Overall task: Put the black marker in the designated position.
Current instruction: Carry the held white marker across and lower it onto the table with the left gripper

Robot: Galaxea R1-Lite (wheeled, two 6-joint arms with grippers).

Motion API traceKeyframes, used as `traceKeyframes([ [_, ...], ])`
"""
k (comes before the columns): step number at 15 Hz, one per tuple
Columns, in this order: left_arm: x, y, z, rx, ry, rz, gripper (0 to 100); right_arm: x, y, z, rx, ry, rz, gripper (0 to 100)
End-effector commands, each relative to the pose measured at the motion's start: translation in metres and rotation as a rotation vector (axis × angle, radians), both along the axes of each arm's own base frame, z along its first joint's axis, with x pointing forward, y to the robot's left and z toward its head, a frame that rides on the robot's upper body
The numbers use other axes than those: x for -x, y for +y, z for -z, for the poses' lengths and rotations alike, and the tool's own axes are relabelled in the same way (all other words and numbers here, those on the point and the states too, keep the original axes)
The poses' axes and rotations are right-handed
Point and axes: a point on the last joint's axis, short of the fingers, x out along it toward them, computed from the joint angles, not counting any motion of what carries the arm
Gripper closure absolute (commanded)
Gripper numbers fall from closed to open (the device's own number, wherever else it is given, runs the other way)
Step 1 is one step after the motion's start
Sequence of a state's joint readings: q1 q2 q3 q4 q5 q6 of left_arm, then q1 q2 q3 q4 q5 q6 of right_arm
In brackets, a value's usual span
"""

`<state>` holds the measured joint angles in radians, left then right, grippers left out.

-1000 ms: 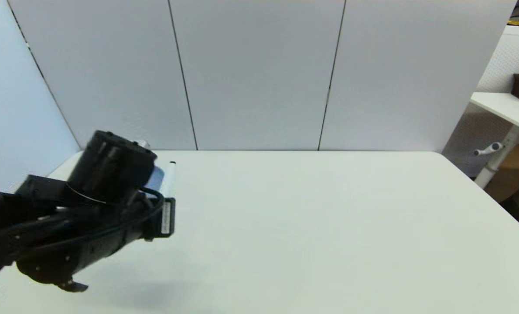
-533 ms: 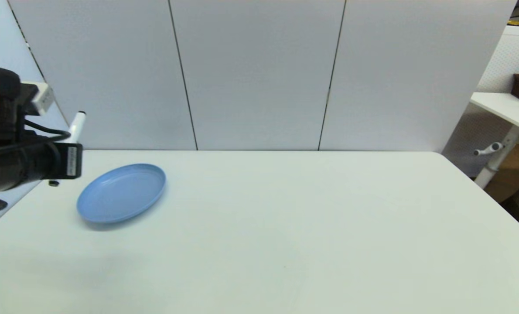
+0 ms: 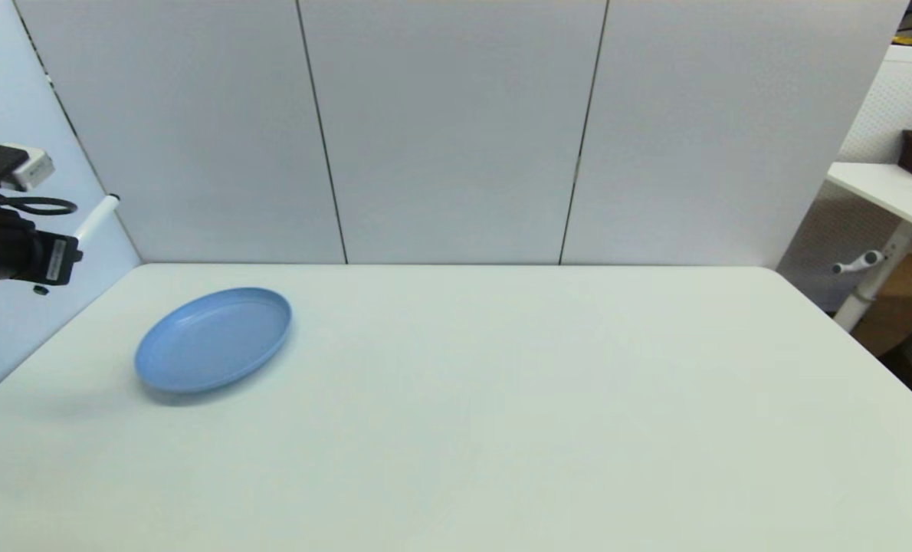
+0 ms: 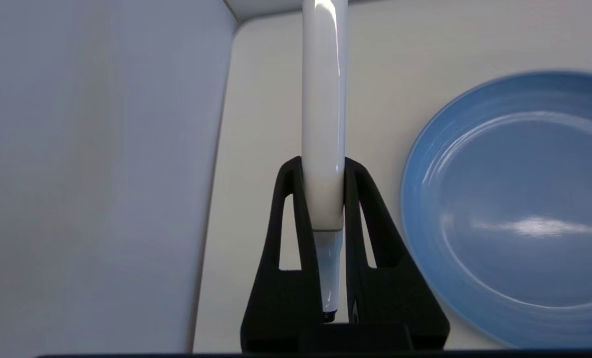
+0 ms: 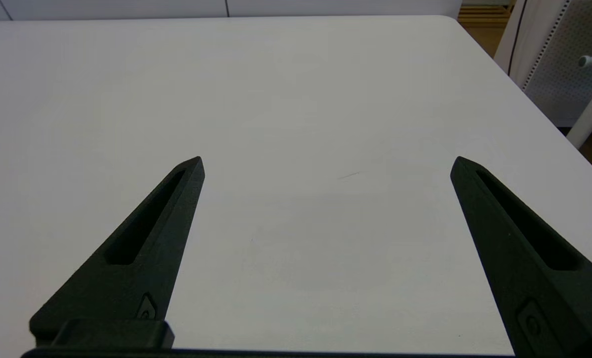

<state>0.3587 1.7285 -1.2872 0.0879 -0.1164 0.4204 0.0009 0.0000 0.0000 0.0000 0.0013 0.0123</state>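
The black marker, a slim white barrel with a small dark tip, hangs in the air at the far left of the head view, above the table's left edge. My left gripper is shut on the marker, both black fingers pinching its barrel near one end. The white tabletop bears no outline or sign for the designated position. My right gripper stays parked low over the near right part of the table, open, with nothing between its fingers.
A blue oval plate lies empty on the table's left side, below and to the right of the held marker; the same plate fills one side of the left wrist view. Grey partition panels stand behind the table.
My left arm has carried the already held marker up and to the left, uncovering the plate. The right arm has not moved.
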Motion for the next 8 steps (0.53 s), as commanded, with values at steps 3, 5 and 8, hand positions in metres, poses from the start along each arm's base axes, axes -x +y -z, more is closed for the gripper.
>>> traceKeyframes([
  [3, -0.041, 0.029, 0.065, 0.084, 0.158, -0.029, 100, 0.0, 0.0, 0.0, 0.0, 0.0, 0.001, 0],
  [5, -0.047, 0.032, 0.078, 0.122, 0.182, -0.052, 100, 0.0, 0.0, 0.0, 0.0, 0.002, -0.001, 0],
  [8, -0.048, 0.032, 0.083, 0.13, 0.201, -0.067, 100, 0.0, 0.0, 0.0, 0.0, 0.0, -0.001, 0],
])
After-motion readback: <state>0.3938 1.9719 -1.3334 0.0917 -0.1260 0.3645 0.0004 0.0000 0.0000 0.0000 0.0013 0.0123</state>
